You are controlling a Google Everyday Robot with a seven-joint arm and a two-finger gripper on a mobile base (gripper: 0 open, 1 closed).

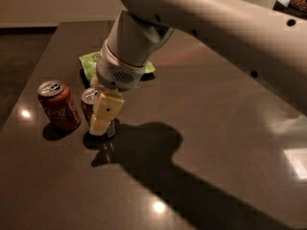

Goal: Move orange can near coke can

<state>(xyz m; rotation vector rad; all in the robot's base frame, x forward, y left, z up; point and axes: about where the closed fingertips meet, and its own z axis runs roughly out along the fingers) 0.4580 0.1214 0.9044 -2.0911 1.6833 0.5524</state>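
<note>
The coke can, red with white script and a silver top, stands upright on the dark table at the left. The orange can stands right beside it, on its right, mostly hidden behind my gripper; only its silver top and a strip of its side show. My gripper comes down from the big white arm and is at the orange can, with a cream finger in front of it. The can's base rests on the table.
A green bag lies on the table just behind the cans, partly under the arm. The arm's shadow falls across the table's middle. The table's left edge is close to the coke can.
</note>
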